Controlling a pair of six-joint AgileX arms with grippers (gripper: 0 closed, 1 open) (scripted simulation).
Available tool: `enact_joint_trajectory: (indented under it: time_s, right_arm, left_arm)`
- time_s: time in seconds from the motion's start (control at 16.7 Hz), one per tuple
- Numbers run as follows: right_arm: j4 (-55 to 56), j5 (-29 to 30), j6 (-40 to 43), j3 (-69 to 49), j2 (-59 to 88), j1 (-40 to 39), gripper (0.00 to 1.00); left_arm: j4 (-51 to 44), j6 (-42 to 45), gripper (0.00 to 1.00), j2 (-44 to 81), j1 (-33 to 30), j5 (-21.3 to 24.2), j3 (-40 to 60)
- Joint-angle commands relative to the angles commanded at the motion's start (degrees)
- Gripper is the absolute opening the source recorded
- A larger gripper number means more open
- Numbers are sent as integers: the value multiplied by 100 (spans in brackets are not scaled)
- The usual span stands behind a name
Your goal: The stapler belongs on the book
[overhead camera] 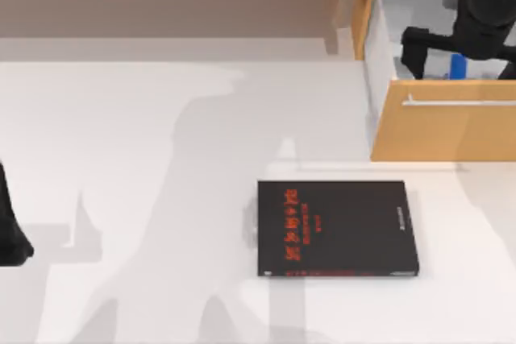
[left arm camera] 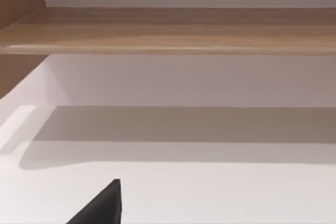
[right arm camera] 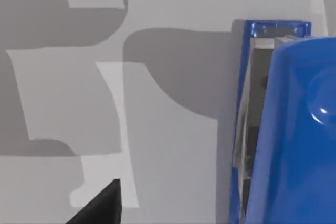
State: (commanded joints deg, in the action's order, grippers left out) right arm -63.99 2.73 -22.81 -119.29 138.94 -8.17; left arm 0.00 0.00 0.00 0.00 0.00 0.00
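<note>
A: Fingers [right arm camera: 102, 205] of the right gripper [overhead camera: 455, 47] released, spread, one dark tip on show in the right wrist view. Nothing clamped. Hanging inside the open light-wood drawer [overhead camera: 451, 130] at the top view's upper right.

B: Task thing?

A: Small glossy bright blue plastic stapler [overhead camera: 458, 66], lying on the drawer's pale floor, right under that gripper. Up close in the right wrist view, just beside the tip, no contact visible. Large flat black hardcover book [overhead camera: 337, 229] with red lettering out on the white surface [overhead camera: 145, 199], below the drawer, well apart from the stapler. Cover bare.

B: Step?

A: Reach and grasp, by the look of it. Not yet picked, nothing placed; early in the task.

B: Next move?

A: Probably centre over the stapler's narrow width, drop lower, close on the sides. Then straight up before any travel toward the book.

B: Obstacles?

A: Drawer front with its pale bar handle [overhead camera: 459, 102] standing between stapler and book; needs clearing on the way out. Drawer side wall close by, little room to swing. Glossy rounded shell, likely slippery if pinched off-centre.

B: Other arm?

A: Left gripper [overhead camera: 10, 239] parked at the surface's left edge, fingers [left arm camera: 102, 205] apart too, going by one tip; facing a long wooden shelf [left arm camera: 168, 30] at the back. Well away from the book.
</note>
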Motion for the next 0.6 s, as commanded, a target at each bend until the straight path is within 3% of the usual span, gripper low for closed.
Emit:
enact_joint_trajectory:
  time_s: [0.54,0.6]
  right_arm:
    - [290,-1,-4,85,243,2,100]
    - [290,-1,-4,85,243,2,92]
  left_arm:
    - [0,0,100,0,0,0,0]
    - [0,0,100,0,0,0,0]
